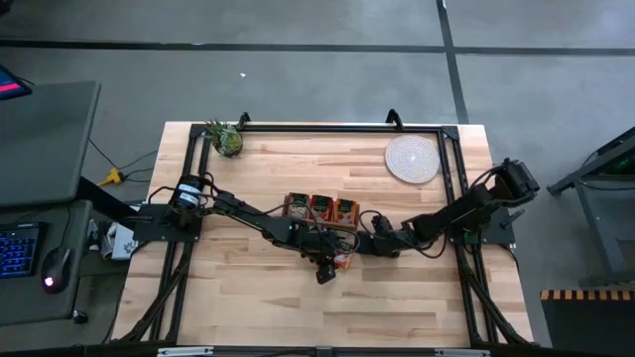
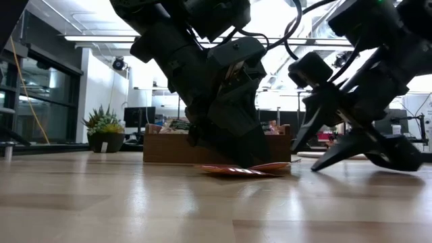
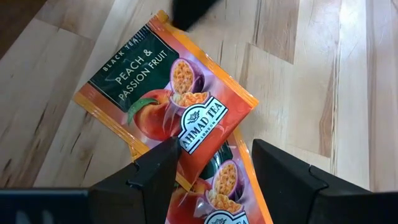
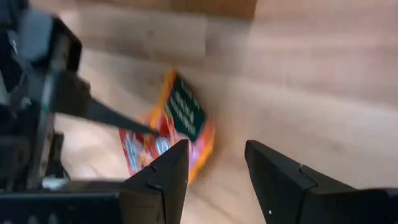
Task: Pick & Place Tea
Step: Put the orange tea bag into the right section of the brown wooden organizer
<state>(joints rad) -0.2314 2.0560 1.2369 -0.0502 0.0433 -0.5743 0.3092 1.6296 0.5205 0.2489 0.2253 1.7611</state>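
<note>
Two orange-red tea sachets [image 3: 168, 93] lie flat and overlapping on the wooden table, one [image 3: 227, 190] partly under the other, just in front of the brown wooden box [image 1: 320, 208] that holds more sachets. My left gripper [image 3: 211, 149] slants down over them, open, one finger on each side of the lower sachet. My right gripper [image 4: 214, 149] is open too and stands a little to the right of the sachets [image 4: 174, 124], pointing down at them. In the low view the sachets [image 2: 243, 170] lie under the left gripper [image 2: 233, 145]. My left gripper's fingertips [image 3: 163, 163] stand right down at the overlapping sachets, coming slanting from above. I cannot tell whether they touch the sachets, which lie flat on the table.
A potted plant [image 1: 226, 139] stands at the far left corner and a round pale woven mat [image 1: 412, 159] lies at the far right. Bare wood stretches toward the near edge [image 1: 258, 307]. A black frame [image 1: 317, 127] runs around the table.
</note>
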